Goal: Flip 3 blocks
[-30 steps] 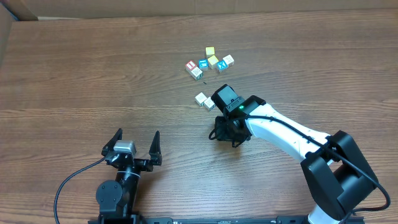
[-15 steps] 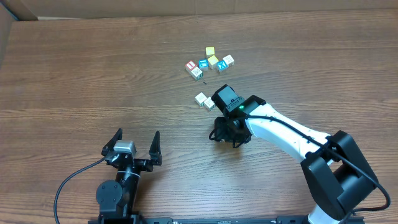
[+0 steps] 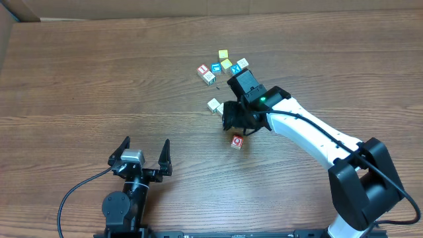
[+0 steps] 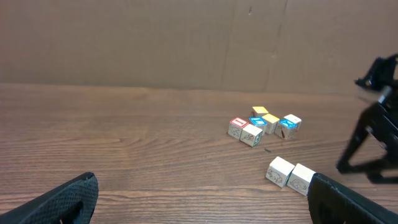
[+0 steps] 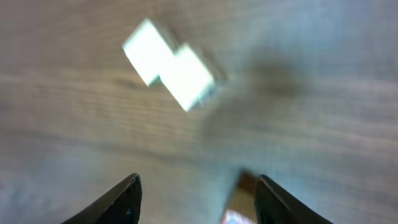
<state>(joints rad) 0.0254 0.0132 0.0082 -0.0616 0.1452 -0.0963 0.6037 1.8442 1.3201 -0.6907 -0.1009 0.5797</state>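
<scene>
We count ten little cubes on one wooden table [image 3: 86, 73]. Seven sit bunched at the far side: two yellow cubes [image 3: 223, 54] [image 3: 227, 64], two blue-printed cubes [image 3: 216, 68] [image 3: 236, 67], one red-printed cube [image 3: 203, 69] and two pale cubes [image 3: 210, 78] [image 3: 242, 63]. Nearer we find two white cubes [image 4: 280, 170] [image 4: 301, 178], and nearest of all one lone red cube [image 3: 236, 140]. So by colour: two yellow, two blue, two red, four pale or white. We also count two arms [image 3: 125, 201] [image 3: 310, 135], each with one gripper, a left gripper [image 3: 146, 142] and a right gripper [image 5: 198, 180]
</scene>
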